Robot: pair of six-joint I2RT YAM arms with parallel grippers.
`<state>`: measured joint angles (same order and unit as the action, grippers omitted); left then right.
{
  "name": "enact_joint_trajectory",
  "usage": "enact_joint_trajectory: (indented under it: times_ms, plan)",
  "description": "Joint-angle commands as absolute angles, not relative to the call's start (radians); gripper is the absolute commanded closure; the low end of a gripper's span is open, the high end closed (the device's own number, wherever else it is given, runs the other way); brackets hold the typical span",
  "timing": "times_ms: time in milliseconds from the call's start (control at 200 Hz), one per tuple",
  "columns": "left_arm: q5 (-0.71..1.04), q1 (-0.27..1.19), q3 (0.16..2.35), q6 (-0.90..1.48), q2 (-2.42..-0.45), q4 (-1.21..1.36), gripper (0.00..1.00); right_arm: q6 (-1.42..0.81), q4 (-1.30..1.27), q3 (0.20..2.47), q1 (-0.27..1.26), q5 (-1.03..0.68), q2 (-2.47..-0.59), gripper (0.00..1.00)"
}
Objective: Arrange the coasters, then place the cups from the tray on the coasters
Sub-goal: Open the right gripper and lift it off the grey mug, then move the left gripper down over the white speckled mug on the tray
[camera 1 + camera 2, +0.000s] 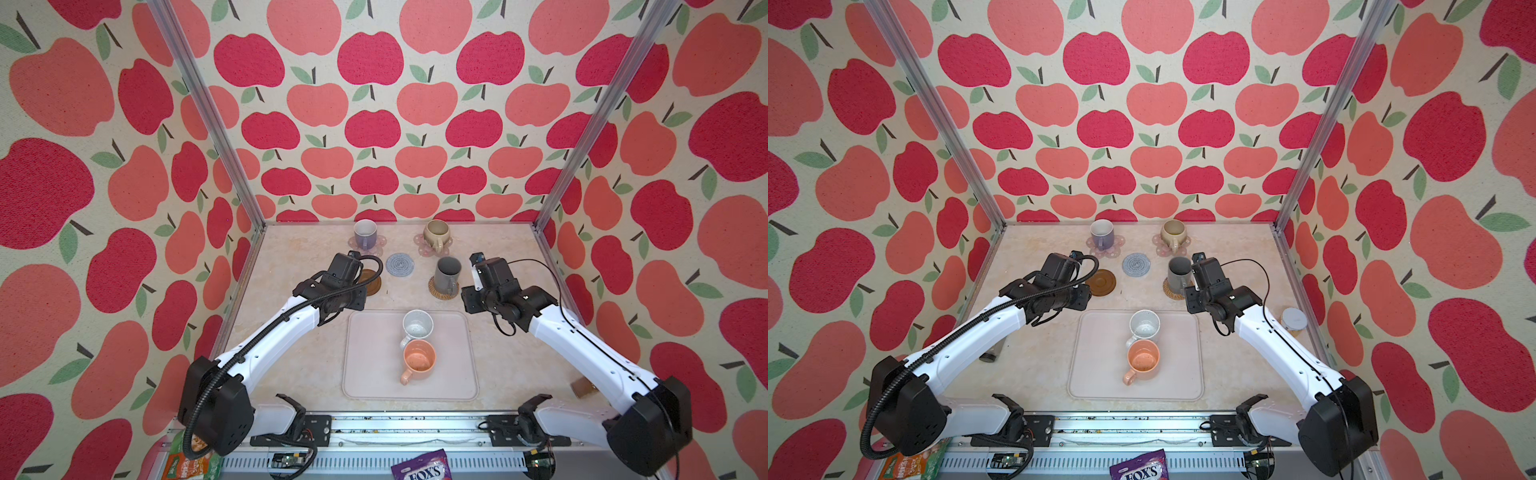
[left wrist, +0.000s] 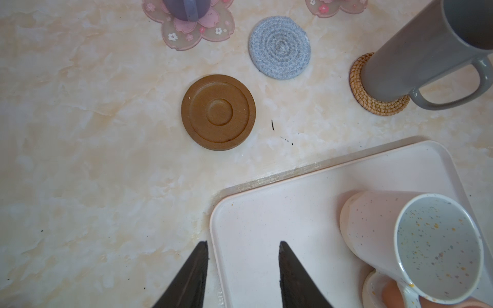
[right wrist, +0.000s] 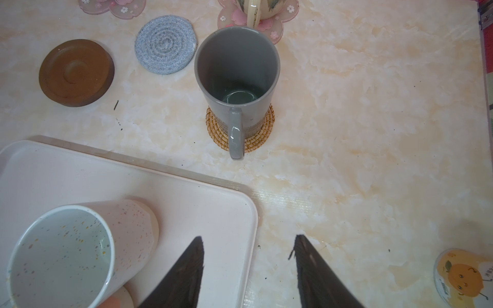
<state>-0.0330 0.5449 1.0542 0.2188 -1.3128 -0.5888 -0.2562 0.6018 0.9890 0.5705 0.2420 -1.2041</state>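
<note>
The left claw and right claw are both open and empty, near the tray.

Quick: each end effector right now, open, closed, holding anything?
Left end effector: open, holding nothing.
Right end effector: open, holding nothing.

Marbled cream desk in shot, apple-print walls round its far & side edges. Purple FOX'S sweet bag just below the desk's front edge, approx mid. Orange-green snack pkt off its front-left corner. Small jar w/ orange cartoon label sits on the desk, near its right edge.
</note>
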Motion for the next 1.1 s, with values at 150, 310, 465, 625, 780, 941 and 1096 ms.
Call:
enact_joint_trajectory:
  times_ms: [150, 310, 465, 625, 780, 941, 1096]
  plan:
    - [-0.022, 0.637, 0.975, 0.222, -1.247, -0.640, 0.54, -0.306, 0.647, 0.936, 0.580, 0.252, -1.138, 0.41]
    - [0.060, 0.672, 0.933, 0.236, -1.218, -0.597, 0.53, -0.314, 0.656, 0.918, 0.580, 0.258, -1.123, 0.41]
    - [0.127, 0.750, 0.905, 0.238, -1.227, -0.540, 0.51, -0.333, 0.667, 0.912, 0.581, 0.258, -1.111, 0.40]
    - [0.144, 0.809, 0.905, 0.237, -1.266, -0.521, 0.48, -0.351, 0.672, 0.901, 0.580, 0.256, -1.094, 0.40]
    - [0.161, 0.836, 0.919, 0.236, -1.319, -0.504, 0.48, -0.356, 0.683, 0.894, 0.580, 0.261, -1.083, 0.39]
    - [0.159, 0.865, 0.957, 0.227, -1.395, -0.519, 0.48, -0.359, 0.690, 0.892, 0.580, 0.265, -1.072, 0.39]
    - [0.186, 0.883, 0.969, 0.225, -1.431, -0.501, 0.48, -0.360, 0.696, 0.888, 0.581, 0.270, -1.062, 0.38]
